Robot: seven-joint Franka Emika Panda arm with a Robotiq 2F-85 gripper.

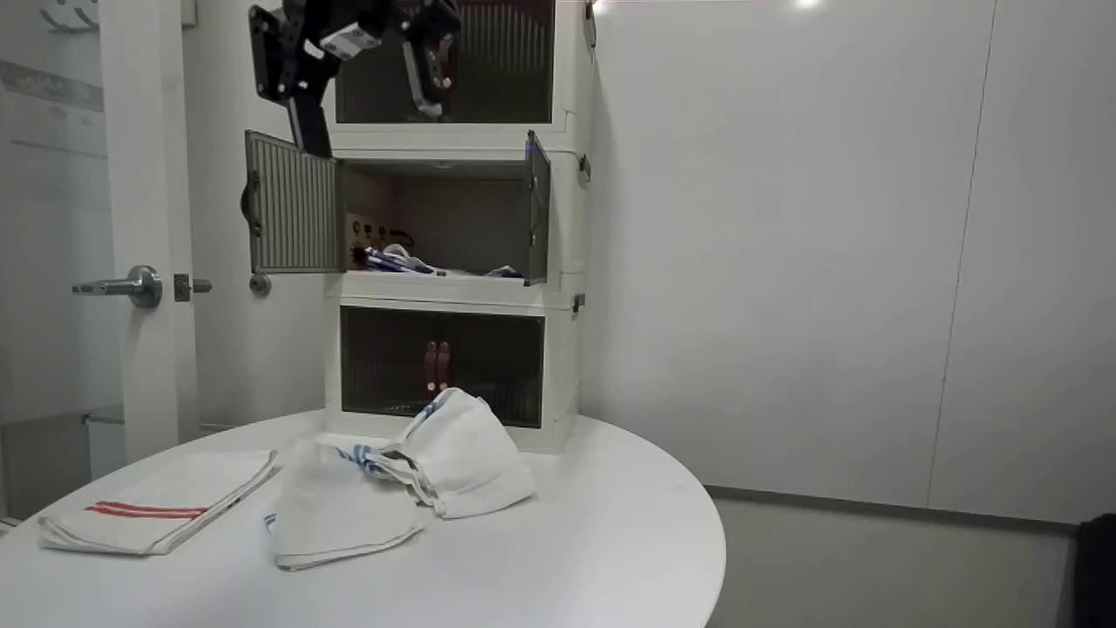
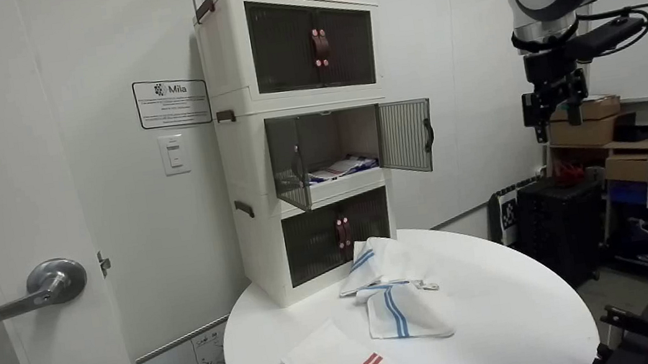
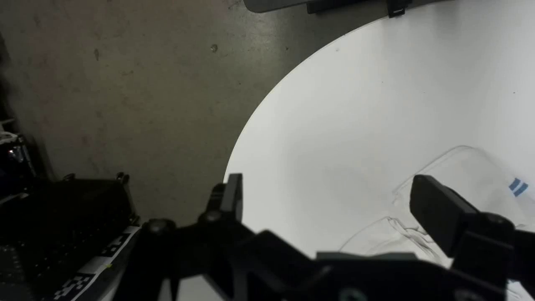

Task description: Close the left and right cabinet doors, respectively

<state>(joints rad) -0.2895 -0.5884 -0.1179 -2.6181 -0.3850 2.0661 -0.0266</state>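
- Worktop (image 1: 610, 558), round and white, nearest, carrying cloths (image 1: 157, 497).
- Jaws hang above its level, spread wide apart, well away from the cabinet (image 2: 223, 57).
- Middle tier (image 2: 245, 155): left door (image 1: 296, 209) and right door (image 1: 540, 214) both stand wide open, fabric (image 2: 344, 168) inside.
- White wall (image 1: 785, 218) behind the cabinet.
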